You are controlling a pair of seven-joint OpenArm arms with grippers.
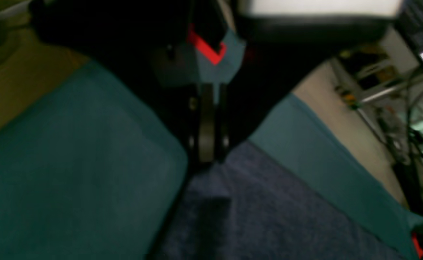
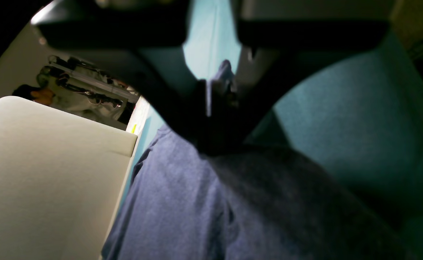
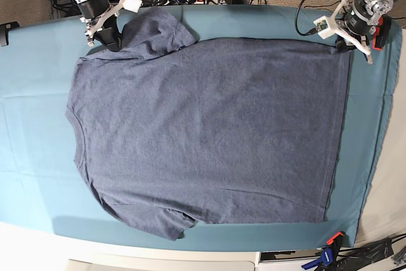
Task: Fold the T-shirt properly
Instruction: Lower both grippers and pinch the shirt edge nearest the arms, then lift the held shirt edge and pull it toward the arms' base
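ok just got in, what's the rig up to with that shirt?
Both arms have hold of the dark blue-grey T-shirt along its far edge in the base view. The left gripper is shut on the corner at that view's right, the right gripper on fabric near the left sleeve area. The shirt lies mostly spread out on the teal cloth, so the fold is far from done.

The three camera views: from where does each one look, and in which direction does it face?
Base: high above the teal cloth, facing down on the spread T-shirt; both grippers, left and right, show.
Left wrist: on the left arm, facing along its dark fingers to the shirt.
Right wrist: likewise on the right arm.
Both wrist views share shirt and cloth.
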